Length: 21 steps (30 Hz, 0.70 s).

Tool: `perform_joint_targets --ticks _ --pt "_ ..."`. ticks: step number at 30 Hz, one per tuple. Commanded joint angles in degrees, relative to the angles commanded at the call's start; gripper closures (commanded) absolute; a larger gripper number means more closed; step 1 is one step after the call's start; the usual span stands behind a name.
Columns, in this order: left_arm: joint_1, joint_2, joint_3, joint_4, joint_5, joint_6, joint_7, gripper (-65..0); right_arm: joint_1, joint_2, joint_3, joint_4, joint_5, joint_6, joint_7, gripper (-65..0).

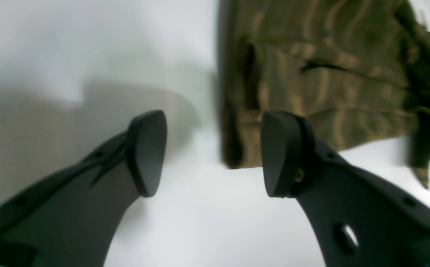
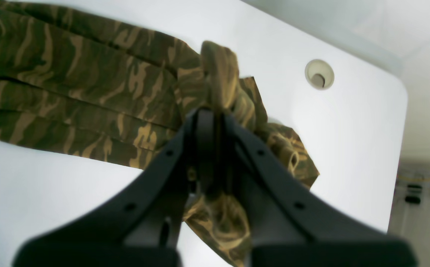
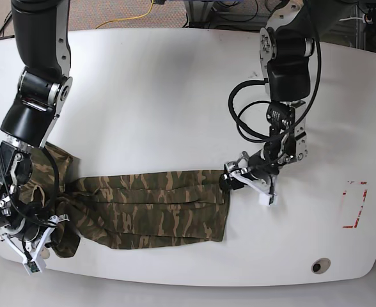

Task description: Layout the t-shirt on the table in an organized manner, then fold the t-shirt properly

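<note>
White glossy tabletop (image 3: 175, 83) with rounded corners fills our base view; a grommet hole (image 3: 320, 265) sits near its front edge, a red tape outline (image 3: 354, 204) beside it on the right side. Carpet and a yellow cable (image 3: 133, 16) show beyond the far edge. We read no writing anywhere. T-shirt (image 3: 149, 208), camouflage, lies bunched in a long band across the front of the tabletop. Right hand (image 2: 213, 122) is clenched on a fold of cloth at one end. Left hand (image 1: 213, 152) is spread, gripping nothing, just beside the other end.
</note>
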Motion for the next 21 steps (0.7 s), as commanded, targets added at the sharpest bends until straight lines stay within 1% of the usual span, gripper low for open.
perform_joint_targets --ticks 3,9,10,14,19,21 --pt "-0.7 1.5 0.0 -1.5 -0.2 0.0 0.0 -37.8 0.0 0.0 0.1 0.0 0.0 0.0 -0.5 -1.4" --pt "-2.3 2.9 0.4 -5.4 -0.2 0.0 -0.4 -37.8 0.0 0.0 2.7 0.0 0.0 0.0 -1.1 -1.4" --pt "-2.5 3.4 1.0 -6.3 -0.2 0.0 -1.3 -37.8 0.0 0.0 2.9 0.0 0.0 0.0 -1.1 -1.4" --pt "-2.6 3.6 3.3 -7.8 -0.3 0.3 -3.8 -37.5 0.0 0.0 3.3 0.0 0.0 0.0 -1.4 -1.4" --pt "-2.7 3.9 5.2 -9.2 -0.6 3.1 -5.9 -36.7 -0.1 0.0 3.3 0.0 0.0 0.0 -1.4 -1.4" --pt "-2.7 3.9 5.2 -9.2 -0.6 4.1 -6.7 -31.0 -0.1 0.0 3.3 0.0 0.0 0.0 -1.4 -1.4"
